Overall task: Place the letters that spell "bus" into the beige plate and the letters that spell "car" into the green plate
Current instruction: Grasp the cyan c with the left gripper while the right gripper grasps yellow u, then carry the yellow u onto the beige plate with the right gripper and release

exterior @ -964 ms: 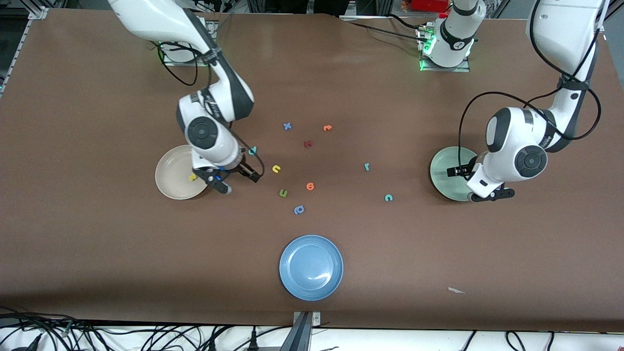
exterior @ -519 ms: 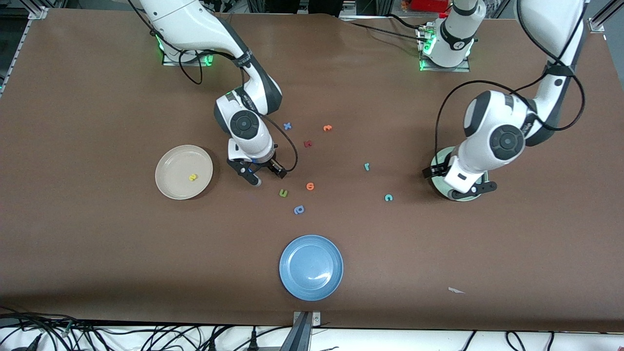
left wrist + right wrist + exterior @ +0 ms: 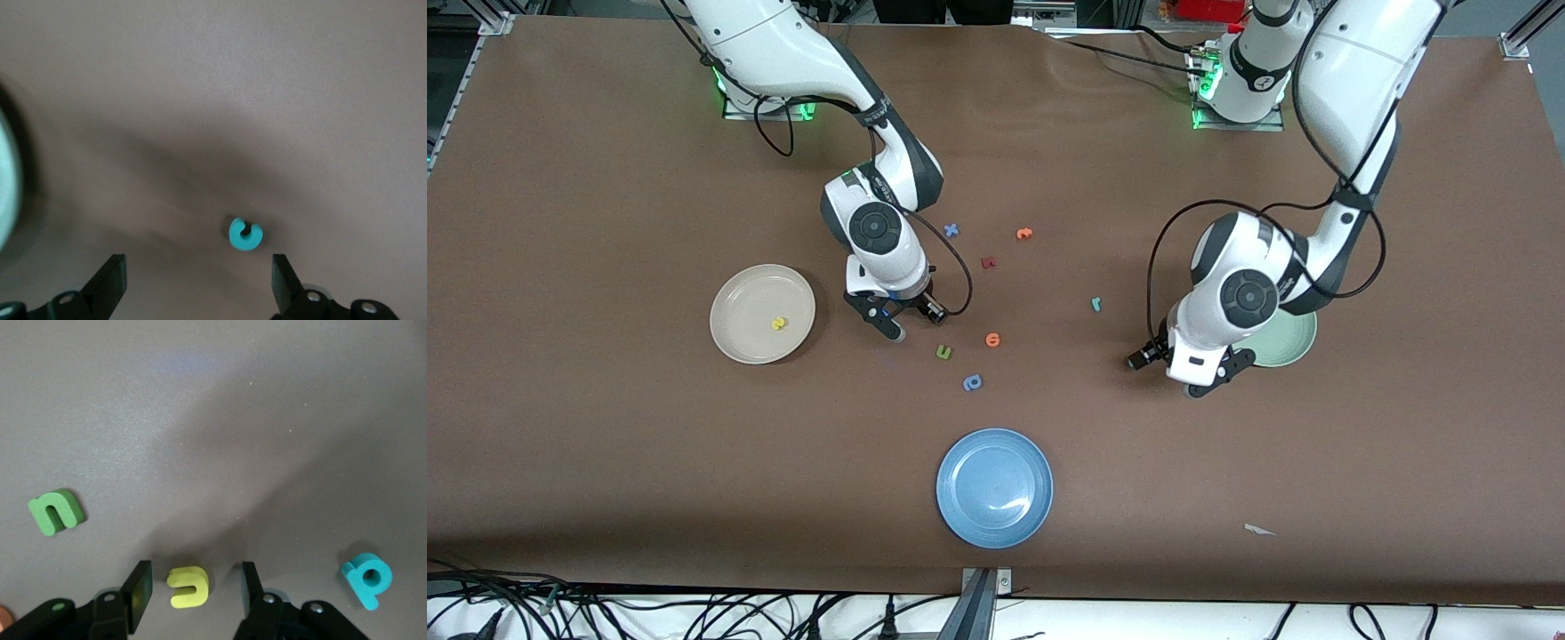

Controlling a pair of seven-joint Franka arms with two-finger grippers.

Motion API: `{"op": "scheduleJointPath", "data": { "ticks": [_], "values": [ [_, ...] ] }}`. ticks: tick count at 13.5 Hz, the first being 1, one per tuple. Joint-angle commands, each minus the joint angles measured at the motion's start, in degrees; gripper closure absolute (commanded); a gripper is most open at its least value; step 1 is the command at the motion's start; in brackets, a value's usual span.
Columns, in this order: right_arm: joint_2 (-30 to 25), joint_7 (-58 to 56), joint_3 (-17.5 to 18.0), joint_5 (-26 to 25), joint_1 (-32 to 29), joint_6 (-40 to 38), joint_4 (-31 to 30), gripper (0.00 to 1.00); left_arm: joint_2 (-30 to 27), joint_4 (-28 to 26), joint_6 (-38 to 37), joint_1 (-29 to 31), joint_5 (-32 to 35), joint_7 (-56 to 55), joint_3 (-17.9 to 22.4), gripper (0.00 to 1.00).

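The beige plate (image 3: 738, 302) holds a yellow "s" (image 3: 779, 324). My right gripper (image 3: 911, 320) (image 3: 193, 590) is low over the table beside that plate. It is open, with a finger on each side of the yellow "u" (image 3: 189, 586) and a gap on both sides. A teal "b" (image 3: 367, 579) lies close by. My left gripper (image 3: 1172, 372) (image 3: 198, 287) hangs open over the teal "c" (image 3: 245, 234), which lies just ahead of its fingertips. The teal "r" (image 3: 1096, 304) lies toward the table's middle. The left arm covers part of the green plate (image 3: 1294, 342).
Loose letters lie mid-table: a blue "x" (image 3: 951, 230), an orange one (image 3: 1024, 234), a dark red one (image 3: 988, 262), another orange one (image 3: 992, 339), a green one (image 3: 943, 352) (image 3: 56, 512) and a blue one (image 3: 972, 382). A blue plate (image 3: 994, 487) sits nearest the front camera.
My right gripper left the beige plate, came down around the yellow "u", and its jaws have narrowed. My left arm swung from the green plate to over the teal "c".
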Motion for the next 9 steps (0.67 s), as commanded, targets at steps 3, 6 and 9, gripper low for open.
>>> {"op": "scheduleJointPath", "data": {
  "ticks": [3,6,9],
  "values": [
    [1.2,0.0,-0.1,0.0,0.6,0.4,1.3,0.38,6.3,6.2,-0.6,-1.7,0.2,-8.5,0.9,0.04],
    [1.2,0.0,-0.1,-0.1,1.3,0.4,1.3,0.38,6.6,6.5,-0.6,-2.6,0.3,-9.3,0.9,0.07],
    [1.3,-0.1,-0.1,-0.2,1.4,0.4,1.2,0.45,8.2,8.6,-0.7,-3.6,5.1,-9.2,0.9,0.13]
  ]
}}
